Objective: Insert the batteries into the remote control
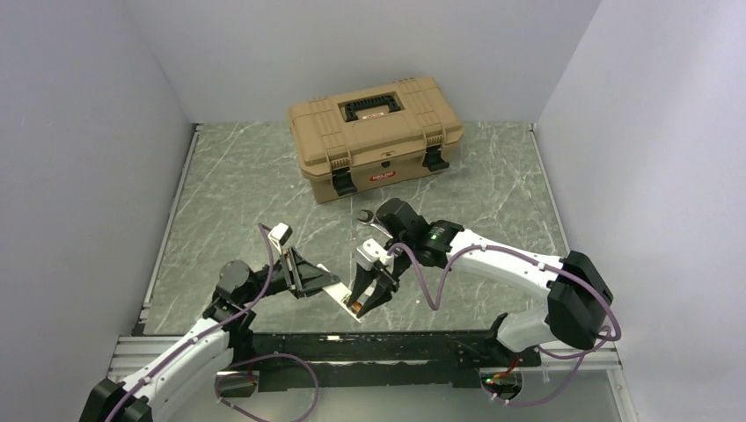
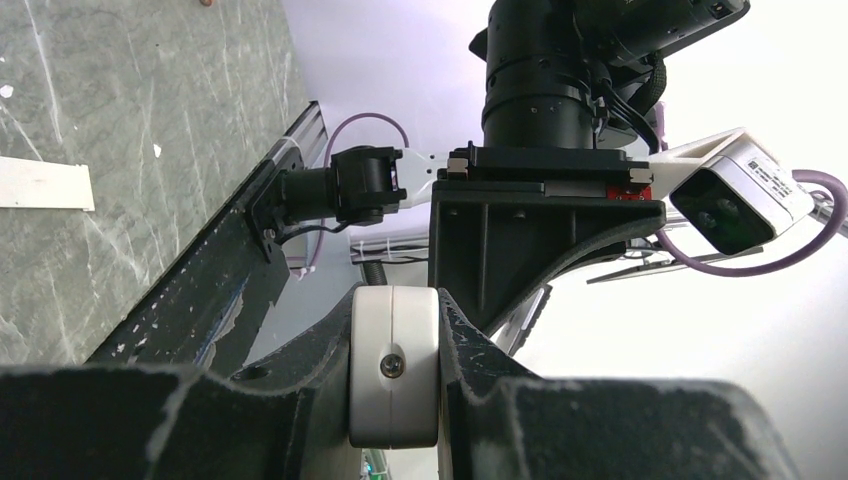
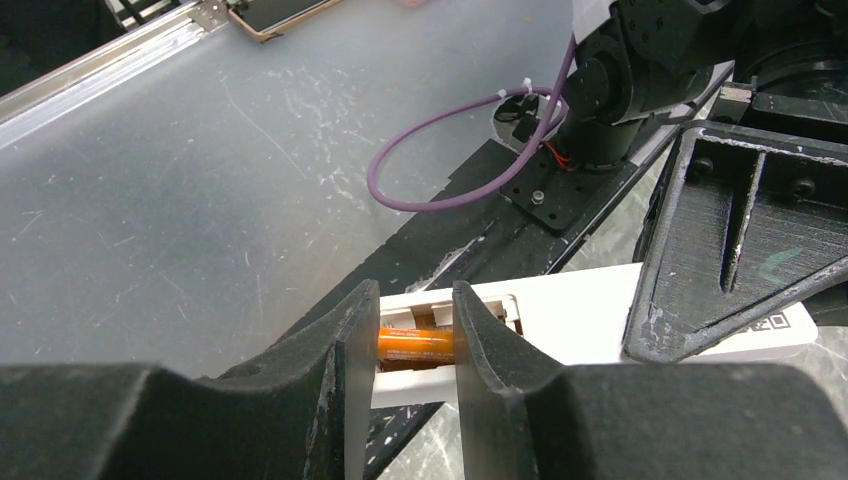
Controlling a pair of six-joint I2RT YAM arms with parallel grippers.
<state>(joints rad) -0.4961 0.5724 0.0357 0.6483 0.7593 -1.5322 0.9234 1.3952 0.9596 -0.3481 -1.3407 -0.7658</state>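
While left gripper [image 1: 317, 280] clamps remote control [image 3: 590, 318], right gripper [image 3: 415, 315] stands part open at orange battery [image 3: 415, 343], right wrist view. You risk tilted seating, battery springing out, remote control twisting under push.

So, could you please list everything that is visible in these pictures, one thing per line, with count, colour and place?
toolbox: one, tan with black handle and latches, lid down, far side of the table
wrench: one, steel, on the table between the toolbox and the right arm
remote control: one, white, held near the front edge, recess open
battery: one, orange, at the remote control's recess
flat strip: one, white, lying on the table, seen in the left wrist view only
table: one, grey-green, marbled
cables: purple, along both arms
left gripper: one, black, shut on the remote control
right gripper: one, black, part open at the battery
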